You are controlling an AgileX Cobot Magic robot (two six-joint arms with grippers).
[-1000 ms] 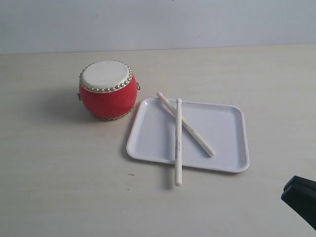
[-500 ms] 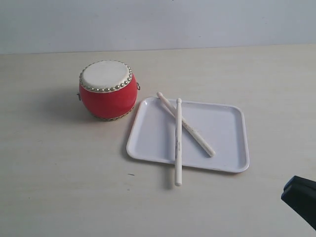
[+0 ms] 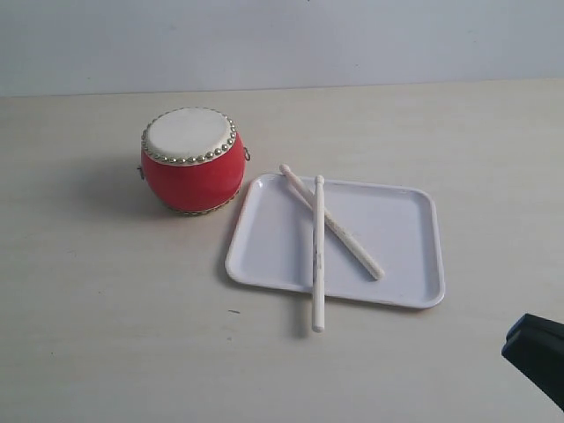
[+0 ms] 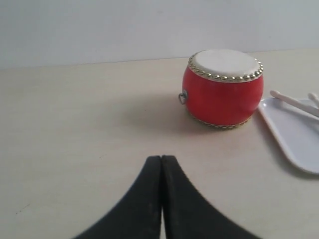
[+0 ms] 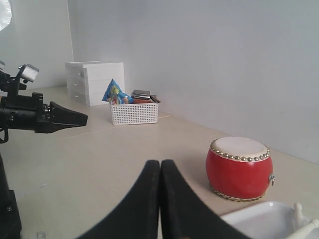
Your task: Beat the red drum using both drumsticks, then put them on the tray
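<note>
The red drum (image 3: 192, 159) stands upright on the table, left of the white tray (image 3: 397, 238). Two pale drumsticks lie crossed on the tray: one drumstick (image 3: 317, 256) overhangs the tray's near rim onto the table, the other drumstick (image 3: 339, 231) runs diagonally with its tip over the far left corner. My left gripper (image 4: 161, 158) is shut and empty, well short of the drum (image 4: 223, 87); it is out of the exterior view. My right gripper (image 5: 160, 162) is shut and empty, apart from the drum (image 5: 239, 168). A dark piece of the right arm (image 3: 536, 352) shows at the exterior view's lower right.
In the right wrist view a white basket (image 5: 133, 112) of small items and a white drawer box (image 5: 94, 81) stand far back on the table, and the left arm (image 5: 37, 117) reaches in at the side. A pale wall lies behind the table.
</note>
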